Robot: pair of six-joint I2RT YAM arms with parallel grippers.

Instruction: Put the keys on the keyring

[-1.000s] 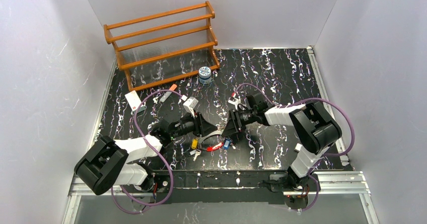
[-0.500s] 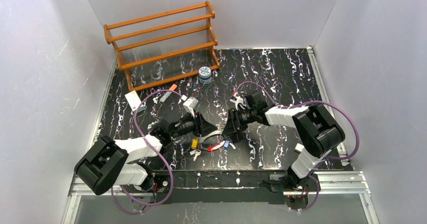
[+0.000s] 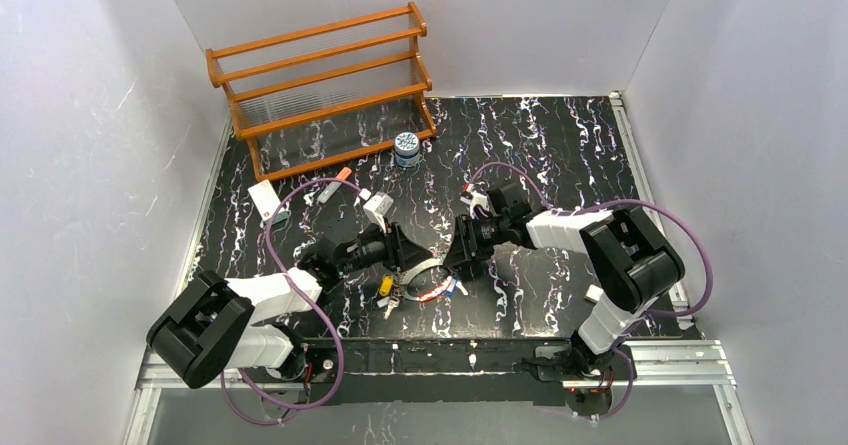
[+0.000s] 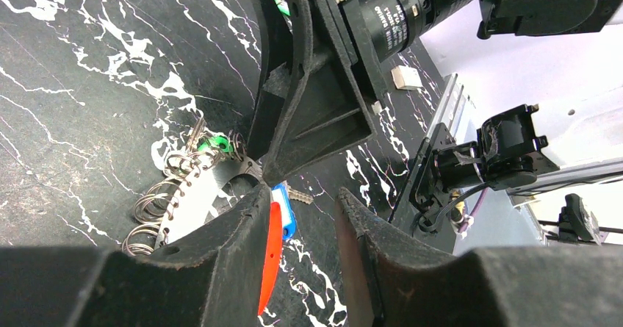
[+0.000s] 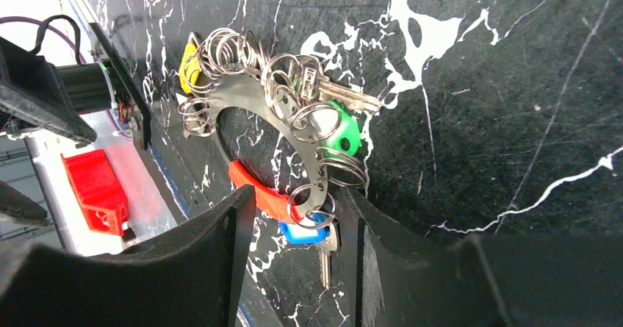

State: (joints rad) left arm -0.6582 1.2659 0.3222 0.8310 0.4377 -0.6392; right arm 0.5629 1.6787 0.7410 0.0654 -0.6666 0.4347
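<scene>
The keyring lies flat between both grippers, a silver plate with a red part. Several small wire rings hang on it. A green key, a yellow key and a blue key sit on those rings. My right gripper is open, with the blue key and the end of the red part between its fingers. My left gripper is open too. The red part lies below its fingers, clear of them, and the blue key lies just beyond its tips.
A wooden rack stands at the back left, with a blue-white jar beside its right foot. An orange-tipped marker and a white card lie behind the left arm. The table's near edge runs just in front of the keyring.
My right gripper's jaws have widened a little and its wrist has shifted slightly. The left arm and the keyring have hardly moved.
</scene>
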